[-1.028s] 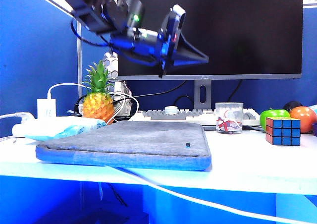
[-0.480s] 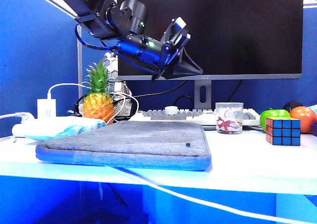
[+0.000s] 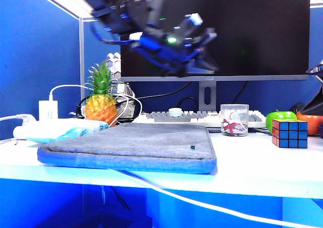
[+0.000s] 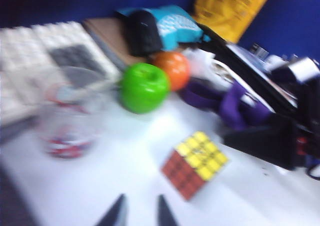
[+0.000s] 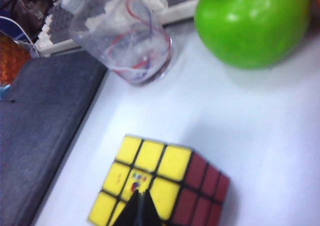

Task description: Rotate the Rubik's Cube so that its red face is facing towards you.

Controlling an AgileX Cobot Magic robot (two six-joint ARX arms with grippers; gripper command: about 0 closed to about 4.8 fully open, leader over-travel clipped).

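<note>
The left gripper (image 4: 139,213) hangs in the air over the desk, its two fingertips apart and holding nothing. The right gripper (image 5: 141,209) hovers just above the Rubik's Cube (image 5: 159,188), its fingertips pressed together in a single point with nothing between them (whether they touch the yellow top is unclear). The cube stands on the white desk (image 3: 252,162) at its right end, yellow face up, the red face (image 5: 202,196) to one side, near the green apple (image 5: 252,23) and the glass cup (image 5: 122,33).
</note>
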